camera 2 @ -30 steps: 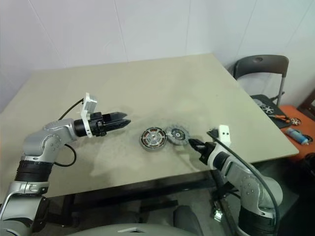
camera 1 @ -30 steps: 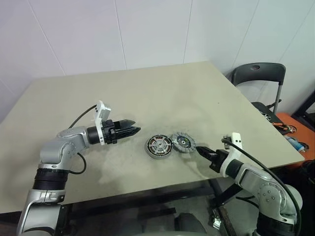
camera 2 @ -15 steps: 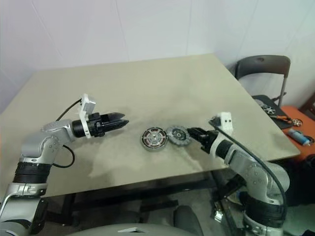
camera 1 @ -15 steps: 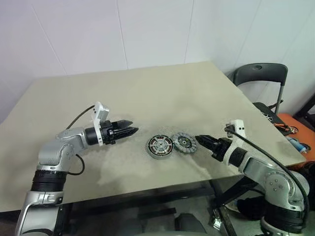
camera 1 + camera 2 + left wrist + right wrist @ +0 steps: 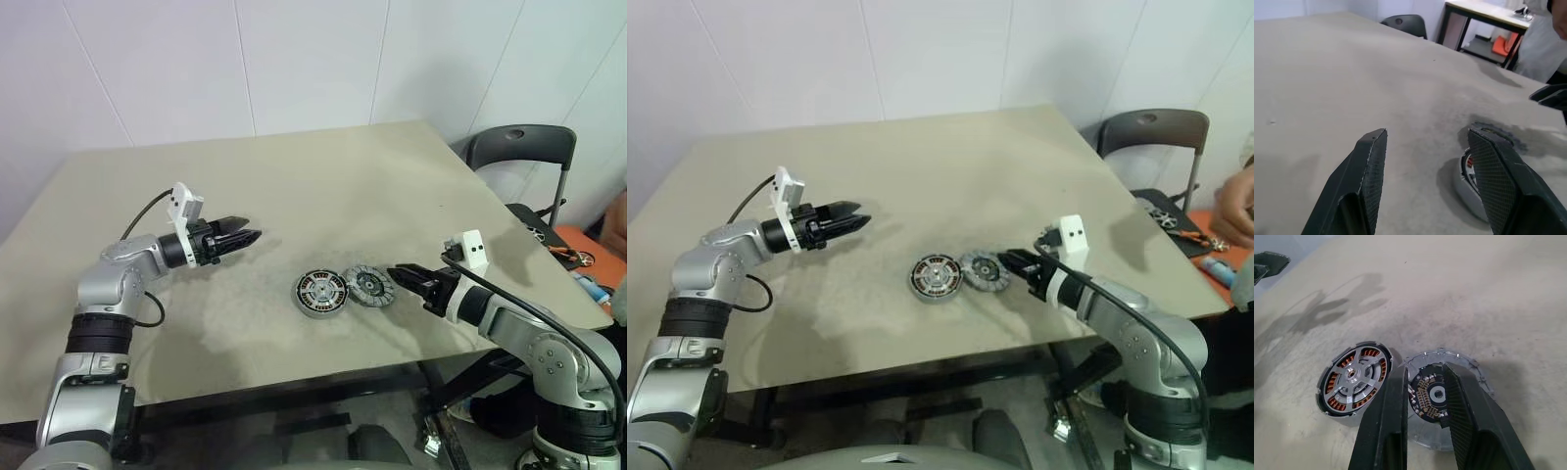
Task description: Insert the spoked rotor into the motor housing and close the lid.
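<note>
Left eye view shows the beige surface point(image 5: 323, 186) with two round parts lying side by side near its front edge. The motor housing point(image 5: 321, 292), with copper-brown windings around a silver, spoked centre, lies flat, and the lid point(image 5: 371, 285), a grey toothed disc with a dark centre, sits just beside it on the robot's right, their rims touching or nearly so. Whether the spoked rotor is already seated inside the housing I cannot tell for certain, though silver spokes show over the windings in the right wrist view. The left tool point(image 5: 243, 236) hangs above the surface well to the left of the housing, pointing toward it, its two fingers spread apart and holding nothing. The right tool point(image 5: 397, 274) points at the lid from the right, hovering just over it; its fingers point(image 5: 1386, 426) stand a narrow gap apart and grip nothing. A dark chair point(image 5: 516, 149) stands past the surface's right corner, and a person's hand point(image 5: 1234, 208) shows at the far right.
</note>
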